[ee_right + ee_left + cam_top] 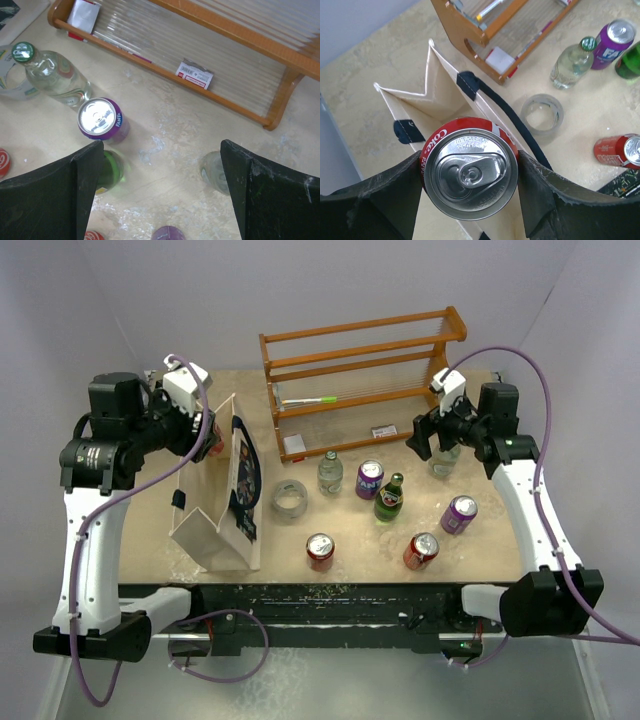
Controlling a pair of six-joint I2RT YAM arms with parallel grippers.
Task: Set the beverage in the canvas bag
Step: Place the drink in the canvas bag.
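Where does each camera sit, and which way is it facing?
Top external: above and behind the robot, looking down on the table; both arms show.
Left wrist: on the left arm, looking down; left fingers grip a Coke can over the canvas bag.
Right wrist: on the right arm, looking down; open right fingers, wooden rack beyond.
Shared: one purple can shows in all three.

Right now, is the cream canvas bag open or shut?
Open: the cream canvas bag gapes, inner walls visible beneath the red cola can.
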